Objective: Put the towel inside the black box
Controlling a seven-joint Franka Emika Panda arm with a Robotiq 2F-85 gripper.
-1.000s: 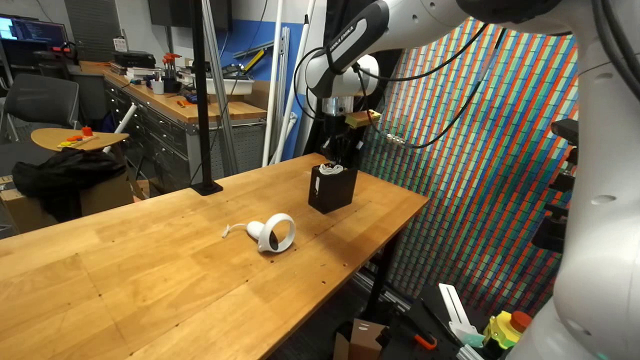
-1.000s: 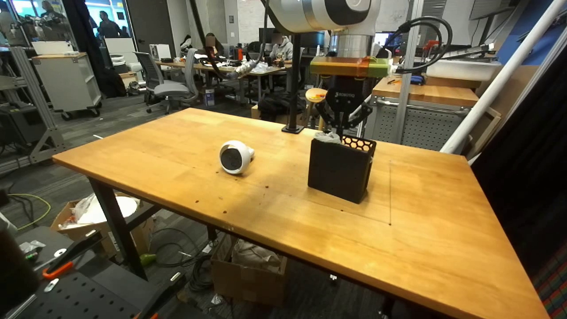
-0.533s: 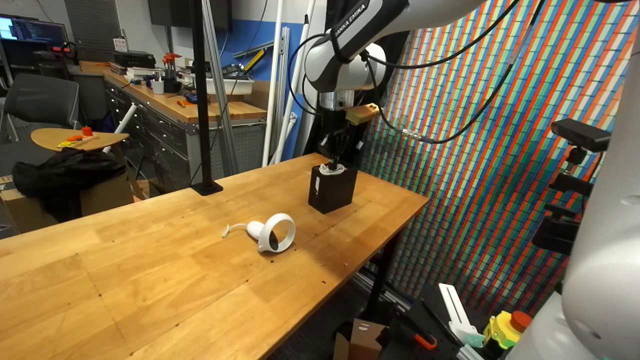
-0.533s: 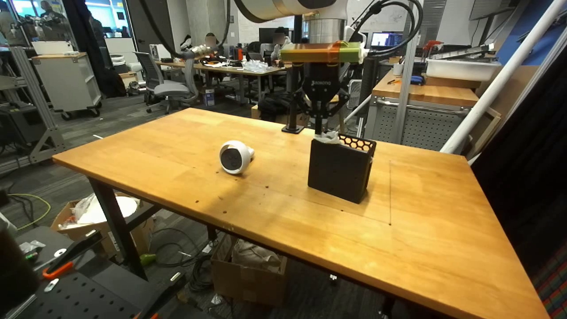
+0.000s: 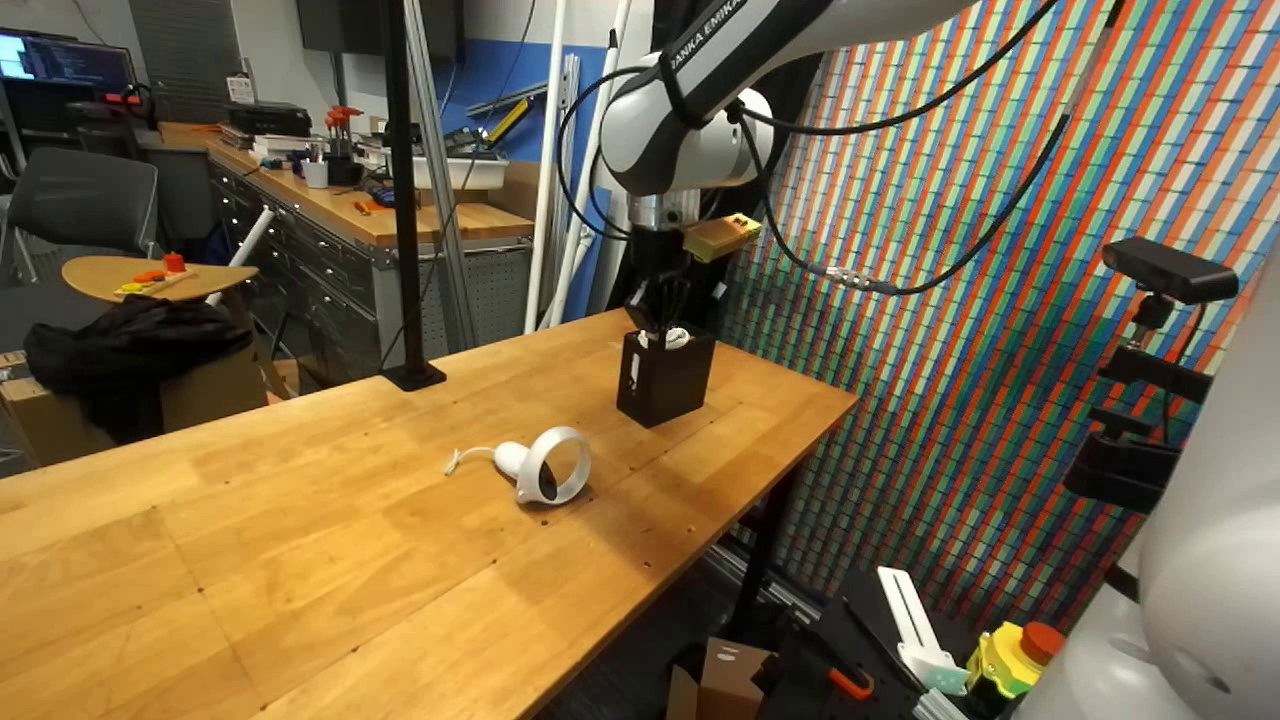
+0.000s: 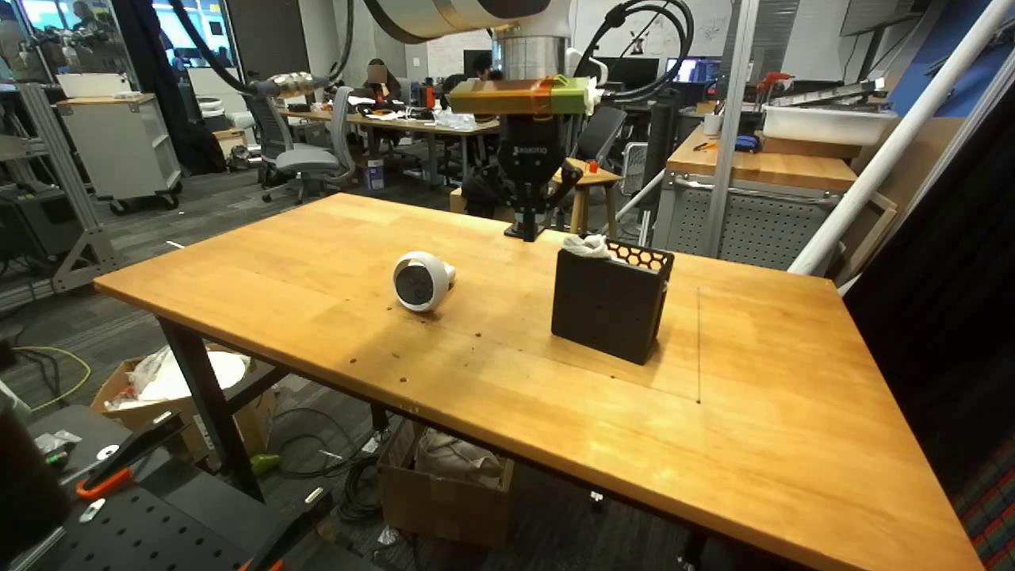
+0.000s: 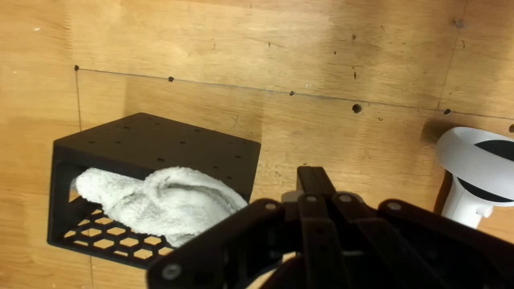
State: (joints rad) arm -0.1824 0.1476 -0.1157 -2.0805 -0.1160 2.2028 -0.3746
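The black box (image 6: 607, 305) stands upright on the table, with its opening up and one honeycomb-patterned side. It also shows in an exterior view (image 5: 665, 380) and in the wrist view (image 7: 160, 138). The white towel (image 7: 160, 200) lies bunched in the box's opening and bulges above the rim; it shows at the top of the box in both exterior views (image 6: 588, 247) (image 5: 678, 338). My gripper (image 7: 315, 172) is shut and empty, its fingertips together. It hangs beside the box, apart from the towel; in an exterior view the gripper (image 6: 530, 234) is left of the box.
A white ring-shaped controller (image 5: 570, 470) with a strap lies on the wooden table (image 5: 350, 540); it shows at the right of the wrist view (image 7: 482, 164). A black post (image 6: 525, 159) stands at the table's far edge, behind the gripper in that exterior view.
My gripper has moved from over the box sideways, away from the towel, to beside the box. The towel stays in the box's opening, and the box has not moved.
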